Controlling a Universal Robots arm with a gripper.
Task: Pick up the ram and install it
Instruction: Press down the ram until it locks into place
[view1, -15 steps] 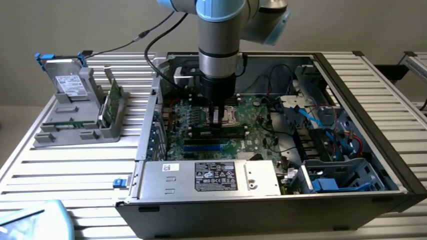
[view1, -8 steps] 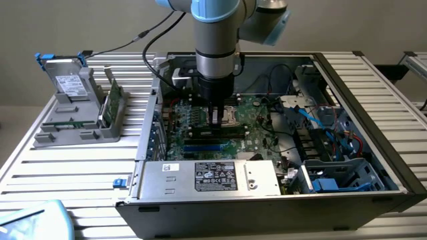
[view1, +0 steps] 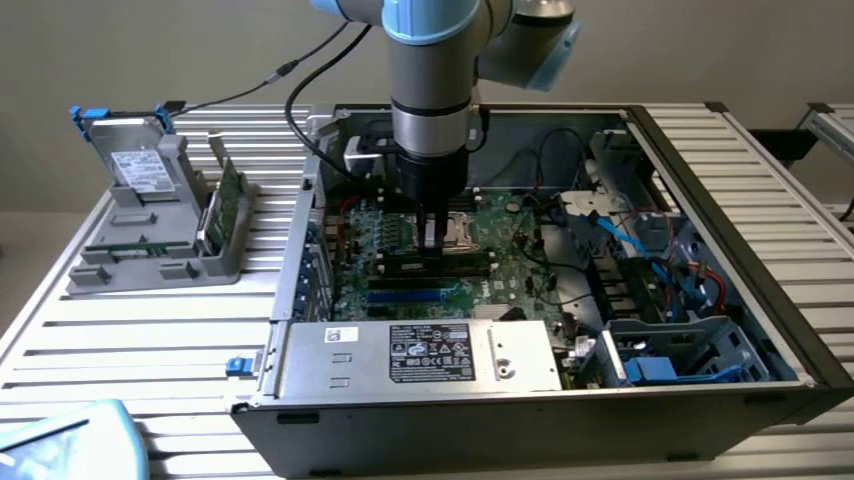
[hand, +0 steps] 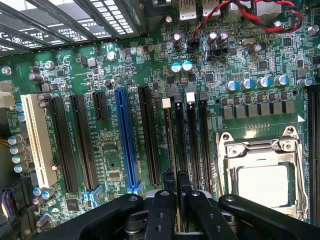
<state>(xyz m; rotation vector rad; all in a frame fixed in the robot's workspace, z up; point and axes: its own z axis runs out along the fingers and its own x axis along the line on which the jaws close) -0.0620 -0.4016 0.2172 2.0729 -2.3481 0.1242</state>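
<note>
One thin green ram (hand: 170, 150) stands on edge in a memory slot beside the CPU socket (hand: 260, 172), near the motherboard (hand: 115, 150) middle, its top edge pinched by the narrow pincer (hand: 176, 187). Probably light, stiff, fragile: best held by bare edges, not chips.

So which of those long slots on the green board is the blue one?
The blue slot stands in the middle of the row of long slots on the motherboard. A white slot sits at one end; the others are black.
</note>
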